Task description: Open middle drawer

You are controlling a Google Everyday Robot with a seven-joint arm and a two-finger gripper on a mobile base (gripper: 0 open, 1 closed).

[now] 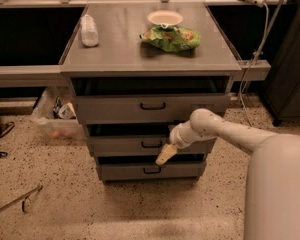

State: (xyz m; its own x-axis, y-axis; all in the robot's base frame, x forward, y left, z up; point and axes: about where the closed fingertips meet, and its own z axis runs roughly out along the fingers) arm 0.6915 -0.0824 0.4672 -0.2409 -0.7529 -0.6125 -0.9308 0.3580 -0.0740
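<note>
Closest, at lower right: the pale arm (270, 174), stretched leftward across the front of the grey cabinet (125, 51). At its end, the gripper (165, 154), tan-tipped, angled down and to the left. Overlaps the lower edge of the middle drawer (120, 146), just right of and a little below the black handle (151, 144). Open or closed: open.

Behind the gripper, the second of three stacked fronts: wide, grey metal, medium in height, with that small dark handle centred on it. Sits between the bottom drawer (135, 171) beneath, shortest-fronted, and the top drawer (115, 109) above, tallest. Dark strip of shadow along its upper edge. Looks pushed in, or nearly so, though hard to be sure at this angle.

Further back, on the cabinet's top: a clear bottle (89, 30) lying at the left, a crumpled green bag (171, 37) right of centre, a white bowl (165, 18) just behind the bag. On the speckled floor at left, beside the cabinet, a clear plastic bin (52, 121).
</note>
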